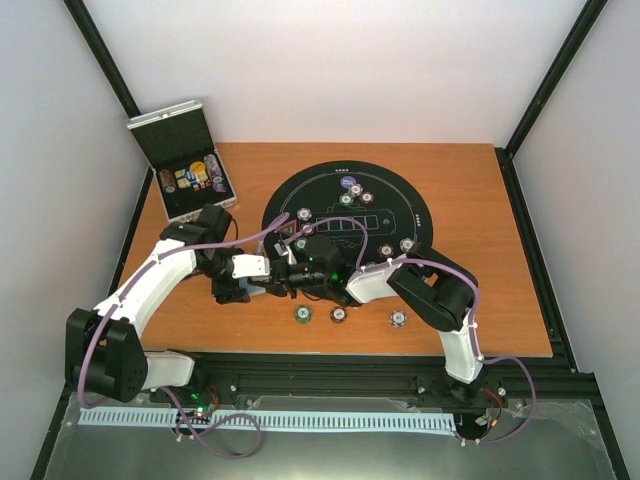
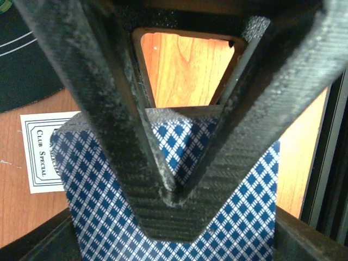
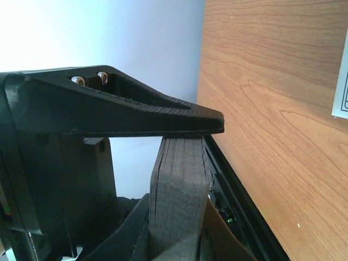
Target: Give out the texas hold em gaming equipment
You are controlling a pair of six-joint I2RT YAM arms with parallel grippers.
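Between right gripper's (image 3: pixel 185 163) jaws: deck (image 3: pixel 179 217) on edge, blue back toward left gripper (image 2: pixel 174 196).

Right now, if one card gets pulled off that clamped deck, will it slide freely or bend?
Likely slides: the deck is many separate thin layers, visible edge-on. A single card would probably flex, being so thin. The deck might splay, since its edge looks uneven.

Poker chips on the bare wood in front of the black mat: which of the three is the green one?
The leftmost round green chip; the middle chip is maroon and the rightmost chip purple-white.
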